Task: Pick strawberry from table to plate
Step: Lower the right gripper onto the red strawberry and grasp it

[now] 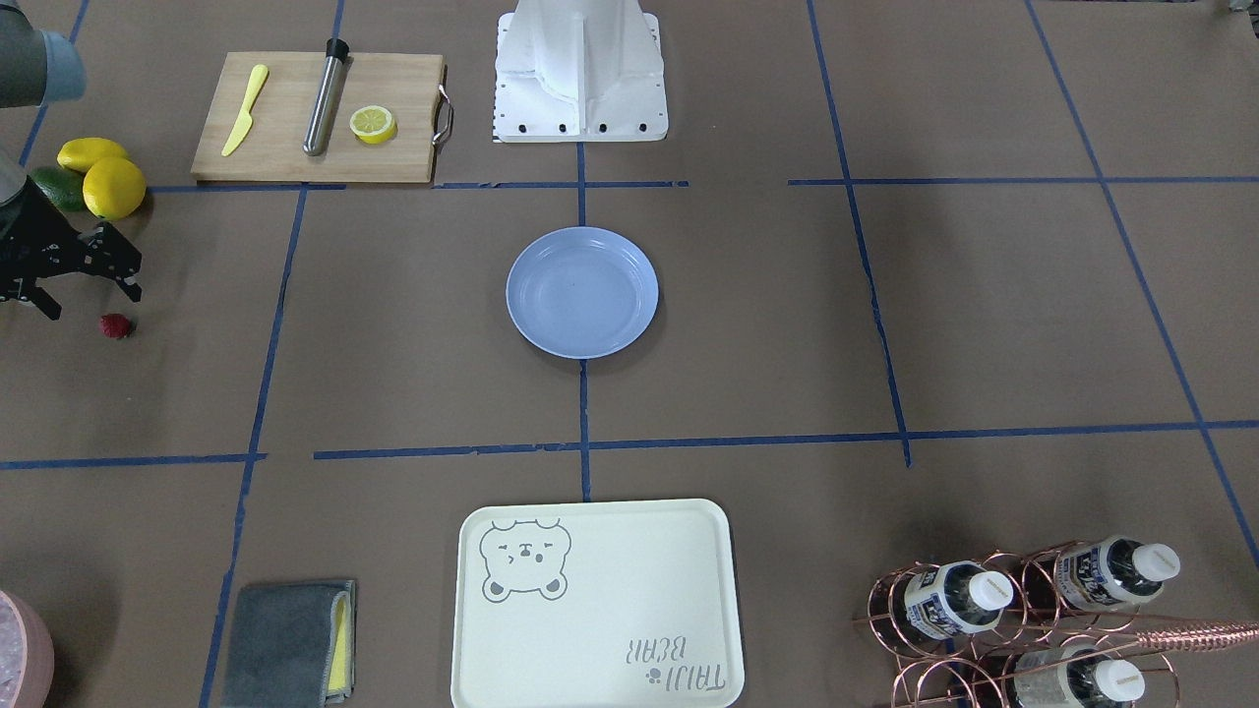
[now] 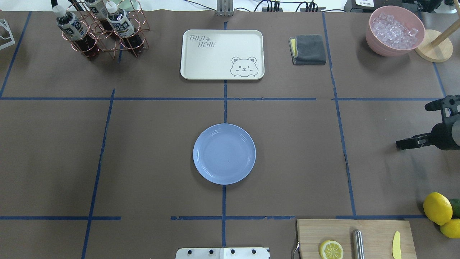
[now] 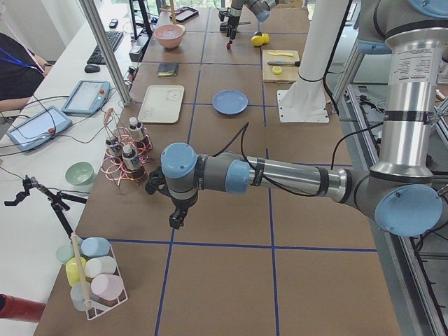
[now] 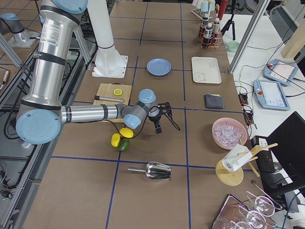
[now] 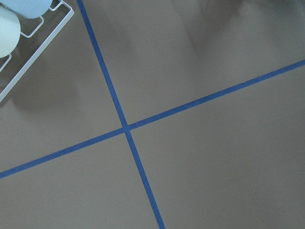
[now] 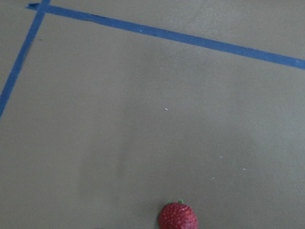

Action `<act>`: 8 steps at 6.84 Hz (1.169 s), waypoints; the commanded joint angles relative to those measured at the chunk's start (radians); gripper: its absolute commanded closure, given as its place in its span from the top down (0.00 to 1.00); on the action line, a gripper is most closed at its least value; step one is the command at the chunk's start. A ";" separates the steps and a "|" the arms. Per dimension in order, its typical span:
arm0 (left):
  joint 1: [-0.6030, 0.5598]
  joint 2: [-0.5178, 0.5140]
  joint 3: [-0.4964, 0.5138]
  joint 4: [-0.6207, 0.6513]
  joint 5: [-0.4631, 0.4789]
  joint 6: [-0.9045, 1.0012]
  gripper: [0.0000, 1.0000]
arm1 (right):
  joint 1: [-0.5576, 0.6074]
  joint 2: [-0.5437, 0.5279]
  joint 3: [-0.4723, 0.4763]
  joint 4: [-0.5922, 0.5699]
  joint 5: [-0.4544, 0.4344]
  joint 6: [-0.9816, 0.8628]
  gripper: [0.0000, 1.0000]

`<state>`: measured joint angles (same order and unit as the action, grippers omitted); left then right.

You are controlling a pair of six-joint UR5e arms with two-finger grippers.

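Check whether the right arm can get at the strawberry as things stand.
Probably yes. The right gripper hangs open just by the strawberry, which lies alone on the table; the lemons sit clear of it, and nothing stands between.

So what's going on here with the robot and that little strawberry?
The right gripper hangs open close beside the strawberry, which lies on the table, not gripped yet. The blue plate in the middle is empty. The left gripper hangs over the table's other end, far from both.
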<state>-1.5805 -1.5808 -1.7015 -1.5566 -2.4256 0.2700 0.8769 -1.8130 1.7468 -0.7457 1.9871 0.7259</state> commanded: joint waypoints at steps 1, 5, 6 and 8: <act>-0.001 0.004 -0.006 0.001 0.000 0.000 1.00 | -0.010 0.004 -0.041 0.020 -0.004 0.001 0.95; -0.001 0.007 -0.009 0.003 0.000 0.000 1.00 | -0.024 0.032 -0.058 0.020 -0.007 0.009 0.85; -0.001 0.007 -0.009 0.003 0.000 0.000 1.00 | -0.029 0.031 -0.061 0.019 -0.026 0.009 0.83; -0.001 0.008 -0.009 0.004 0.000 0.000 1.00 | -0.035 0.044 -0.072 0.019 -0.033 0.010 0.69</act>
<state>-1.5815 -1.5734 -1.7103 -1.5536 -2.4252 0.2700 0.8449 -1.7787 1.6814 -0.7269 1.9586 0.7358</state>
